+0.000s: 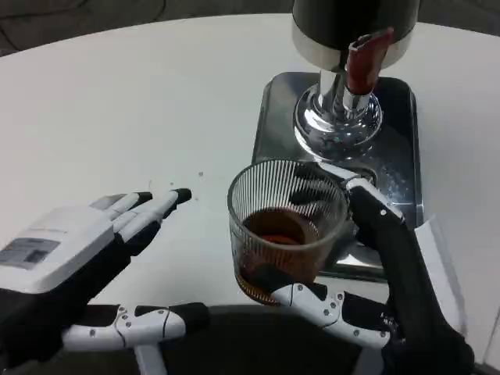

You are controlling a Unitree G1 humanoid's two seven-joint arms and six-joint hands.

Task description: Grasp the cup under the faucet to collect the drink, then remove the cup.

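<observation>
Collecting looks done: cup (286,230) holds dark drink, gripped in right hand (375,273), off the tray (269,117), ahead-left of faucet (361,62). Left hand (94,258) spread, holding nothing. Left: set cup on worktop (117,101).

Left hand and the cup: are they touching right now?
Apart. The head view shows bare white table between the left hand and the cup; only the right hand grips the cup.

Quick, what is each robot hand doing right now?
Left robot hand: open, fingers apart, holding nothing.
Right robot hand: closed around the ribbed glass cup with brown drink in it.
</observation>
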